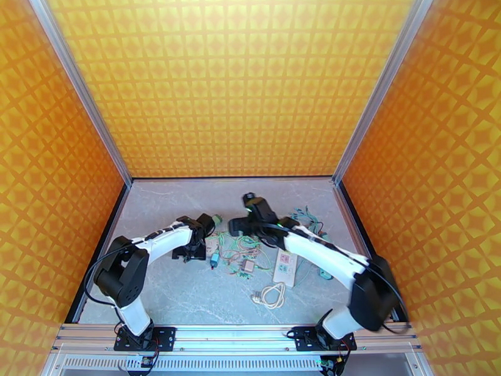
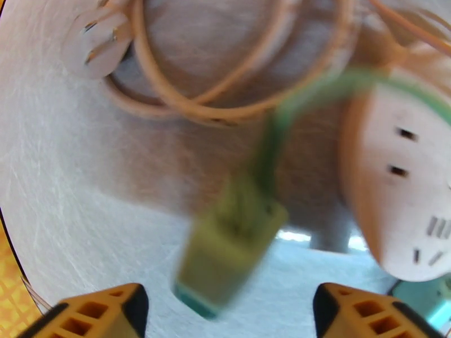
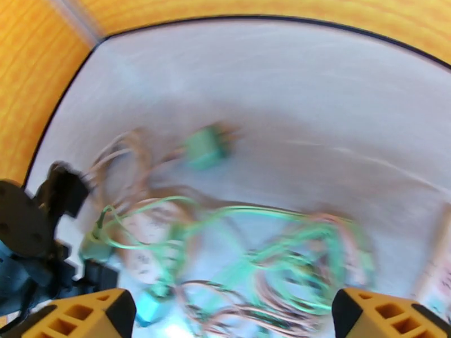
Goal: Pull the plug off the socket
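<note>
Both claws stand spread wide. The left claw (image 2: 230, 311) shows its orange fingertips at the bottom corners of its wrist view, with a blurred green plug (image 2: 231, 249) just above the gap and a white outlet block (image 2: 394, 181) at the right. The right claw (image 3: 234, 314) hangs over tangled green wires (image 3: 270, 260). From above, the power strip (image 1: 287, 267) lies right of centre under the right forearm, nearer the right claw than the left.
</note>
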